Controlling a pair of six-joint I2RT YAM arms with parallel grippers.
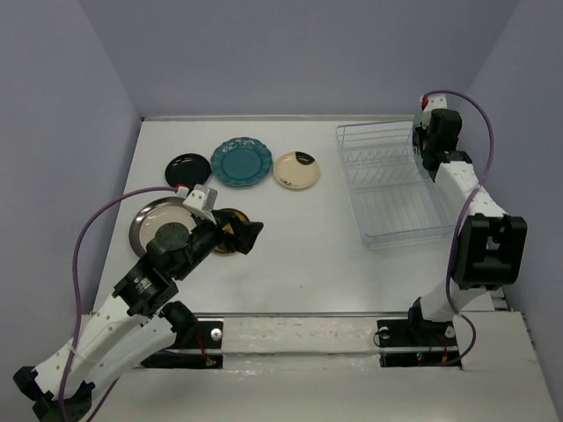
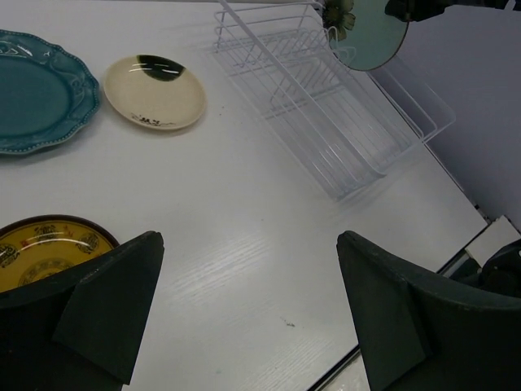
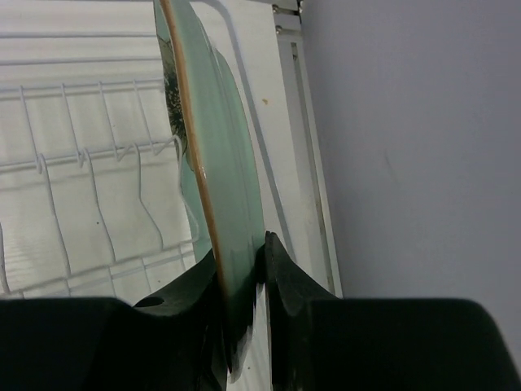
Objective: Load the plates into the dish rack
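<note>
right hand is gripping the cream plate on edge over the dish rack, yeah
Not the cream one: the right hand grips the pale mint plate on edge over the dish rack, as the right wrist view shows. The cream plate lies on the table.

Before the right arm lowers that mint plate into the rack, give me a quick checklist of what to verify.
1. Right gripper shut on mint plate rim: ok.
2. Plate held on edge: ok.
3. Plate lined up between rack prongs: cannot tell.
4. Dish rack slots free of other plates: ok.
5. Left gripper open, far from rack: ok.
</note>
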